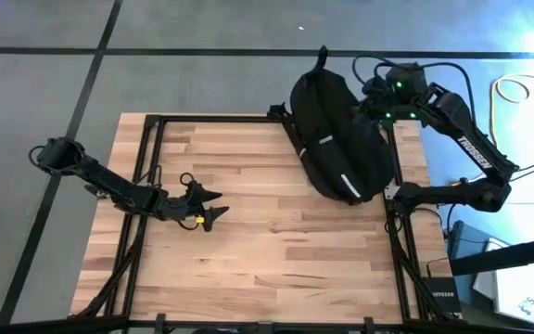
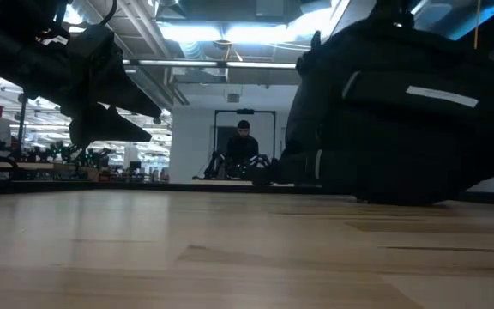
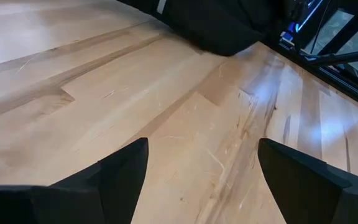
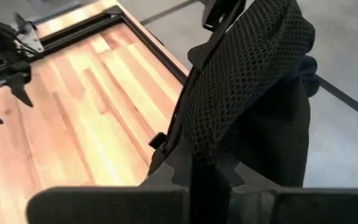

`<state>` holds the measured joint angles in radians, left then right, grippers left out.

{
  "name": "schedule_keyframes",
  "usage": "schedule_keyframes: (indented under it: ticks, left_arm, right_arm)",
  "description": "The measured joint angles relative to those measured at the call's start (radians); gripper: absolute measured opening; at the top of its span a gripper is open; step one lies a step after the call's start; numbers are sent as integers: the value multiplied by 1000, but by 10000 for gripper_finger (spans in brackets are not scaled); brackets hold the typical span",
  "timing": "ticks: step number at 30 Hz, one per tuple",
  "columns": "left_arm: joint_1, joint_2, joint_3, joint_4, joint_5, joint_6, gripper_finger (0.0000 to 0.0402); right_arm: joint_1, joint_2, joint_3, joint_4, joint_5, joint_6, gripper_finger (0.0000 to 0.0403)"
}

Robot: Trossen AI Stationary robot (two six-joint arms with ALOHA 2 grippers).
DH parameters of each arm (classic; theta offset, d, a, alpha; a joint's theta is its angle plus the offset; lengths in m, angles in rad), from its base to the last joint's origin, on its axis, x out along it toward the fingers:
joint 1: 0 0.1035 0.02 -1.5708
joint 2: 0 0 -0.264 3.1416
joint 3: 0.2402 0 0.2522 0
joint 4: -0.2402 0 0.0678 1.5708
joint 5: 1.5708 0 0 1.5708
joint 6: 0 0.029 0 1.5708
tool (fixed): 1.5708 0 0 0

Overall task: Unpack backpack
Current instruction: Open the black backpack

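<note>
Where backpack (image 1: 336, 139) crowds wooden table (image 1: 267, 260), right fingers (image 4: 207, 168) pinching its strap, left fingers (image 3: 126, 171) wide

The backpack (image 1: 336, 139) lies at the table's (image 1: 248, 260) far right corner, left gripper (image 1: 213, 208) well apart.

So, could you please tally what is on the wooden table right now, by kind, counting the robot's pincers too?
Large black fabric backpack with grey-white reflective strips: 1
Dark two-finger pincers: 2, the open left pincer above the bare wooden table and the right pincer shut on the backpack's mesh strap
Total: 3
</note>
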<state>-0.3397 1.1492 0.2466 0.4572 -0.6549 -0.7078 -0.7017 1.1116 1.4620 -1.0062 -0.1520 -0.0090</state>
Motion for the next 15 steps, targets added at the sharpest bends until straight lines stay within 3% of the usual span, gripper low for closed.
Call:
schedule_keyframes:
  ticks: [3,15]
  left_arm:
    - [0,0,0,0,-3,0,288]
    - [2,0,0,-5,-11,1,288]
  right_arm:
    - [16,30,-12,22,-9,0,0]
    - [261,205,-29,228,-64,35,0]
